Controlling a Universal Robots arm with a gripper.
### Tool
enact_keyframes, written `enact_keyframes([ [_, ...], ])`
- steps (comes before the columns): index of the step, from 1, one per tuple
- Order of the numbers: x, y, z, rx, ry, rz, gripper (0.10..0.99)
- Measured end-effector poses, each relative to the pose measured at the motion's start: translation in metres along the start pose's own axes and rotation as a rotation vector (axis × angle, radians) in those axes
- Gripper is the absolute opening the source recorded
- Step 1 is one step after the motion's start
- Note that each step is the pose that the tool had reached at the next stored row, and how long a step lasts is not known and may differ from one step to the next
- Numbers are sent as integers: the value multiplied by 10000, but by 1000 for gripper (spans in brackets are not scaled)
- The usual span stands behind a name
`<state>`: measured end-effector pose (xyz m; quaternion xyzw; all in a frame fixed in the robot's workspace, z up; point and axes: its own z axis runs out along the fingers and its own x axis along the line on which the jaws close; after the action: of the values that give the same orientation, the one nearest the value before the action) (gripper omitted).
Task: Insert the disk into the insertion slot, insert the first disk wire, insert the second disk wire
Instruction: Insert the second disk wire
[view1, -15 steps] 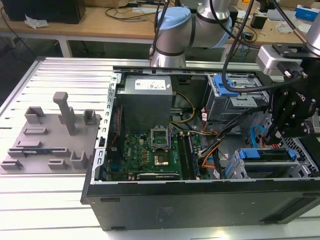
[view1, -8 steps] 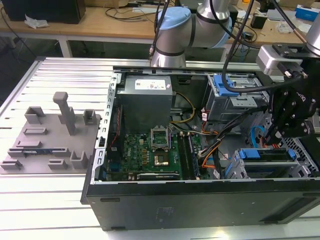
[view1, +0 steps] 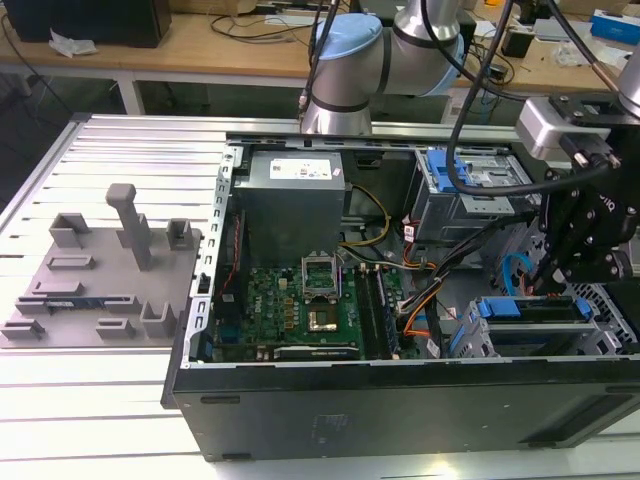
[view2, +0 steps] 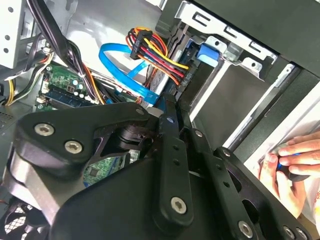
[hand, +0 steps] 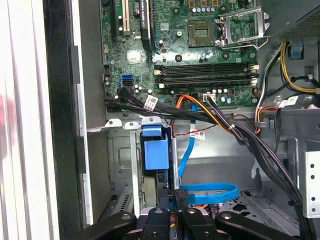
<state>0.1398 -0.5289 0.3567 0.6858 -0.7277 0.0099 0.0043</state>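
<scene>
Gripper (hand: 170, 197) at disk (view1: 530, 308) – in insertion slot (view1: 470, 345)

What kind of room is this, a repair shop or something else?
Probably a robotics lab or test workshop rather than a repair shop: an open computer case lies on a slotted metal table, a robot arm reaches into it, and cluttered wooden benches stand behind.

Exterior view looks down from high over the open computer case (view1: 400, 330) on the worktop (view1: 100, 400), arm behind it. Both wrist views sit close inside the case, sharing the blue ribbon cable (view2: 122, 70) (hand: 207, 192) and motherboard (hand: 190, 45) (view2: 62, 85).
</scene>
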Motion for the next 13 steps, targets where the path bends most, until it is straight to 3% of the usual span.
enact_keyframes([
  [13, 21, -28, 52, 0, -1, 1, 161],
])
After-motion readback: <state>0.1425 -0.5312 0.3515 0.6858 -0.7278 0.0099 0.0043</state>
